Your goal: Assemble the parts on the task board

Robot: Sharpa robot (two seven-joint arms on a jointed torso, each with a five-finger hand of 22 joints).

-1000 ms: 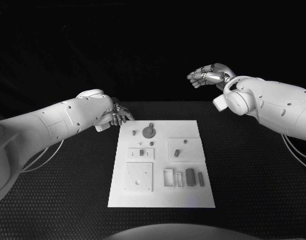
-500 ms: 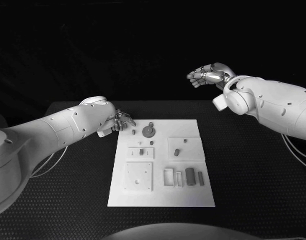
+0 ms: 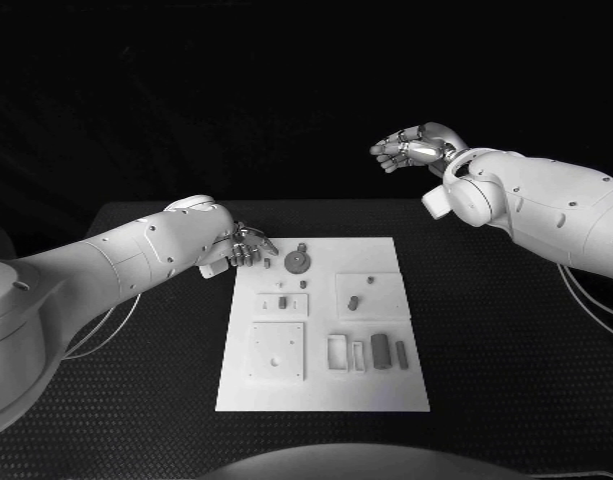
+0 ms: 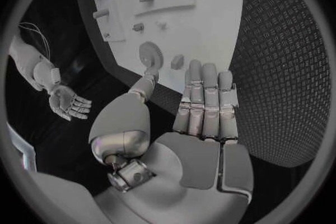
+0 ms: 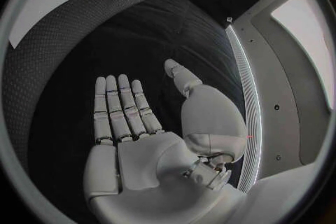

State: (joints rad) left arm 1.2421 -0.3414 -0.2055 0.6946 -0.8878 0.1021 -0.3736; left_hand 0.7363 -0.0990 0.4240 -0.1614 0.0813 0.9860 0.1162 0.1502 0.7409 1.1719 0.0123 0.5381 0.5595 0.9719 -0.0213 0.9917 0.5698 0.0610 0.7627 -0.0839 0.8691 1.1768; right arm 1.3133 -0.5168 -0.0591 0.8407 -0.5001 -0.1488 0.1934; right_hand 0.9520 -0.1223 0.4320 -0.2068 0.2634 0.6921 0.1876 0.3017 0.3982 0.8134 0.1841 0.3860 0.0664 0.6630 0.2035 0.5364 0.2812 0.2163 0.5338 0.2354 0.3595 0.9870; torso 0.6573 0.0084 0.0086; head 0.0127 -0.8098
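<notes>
Task board (image 3: 321, 330) lies flat in the middle of the black bench (image 3: 508, 340), a white plate carrying small grey parts. Round disc part (image 3: 298, 262) sits near the board's far left corner, with a small peg part (image 3: 267, 264) just beside it toward the board's left edge. A row of slim upright parts (image 3: 371, 352) stands toward the board's near right area, beside a square plate part (image 3: 277, 352) at the near left.

The left hand (image 3: 241, 243) hovers at the board's far left corner, fingers straight and close together, holding nothing; in the left wrist view its fingertips (image 4: 204, 70) reach just short of the disc and the peg, not touching them.

The right hand (image 3: 414, 148) is raised well beyond the board's far right corner, away from all parts, palm open with fingers (image 5: 120, 103) close together and empty.
</notes>
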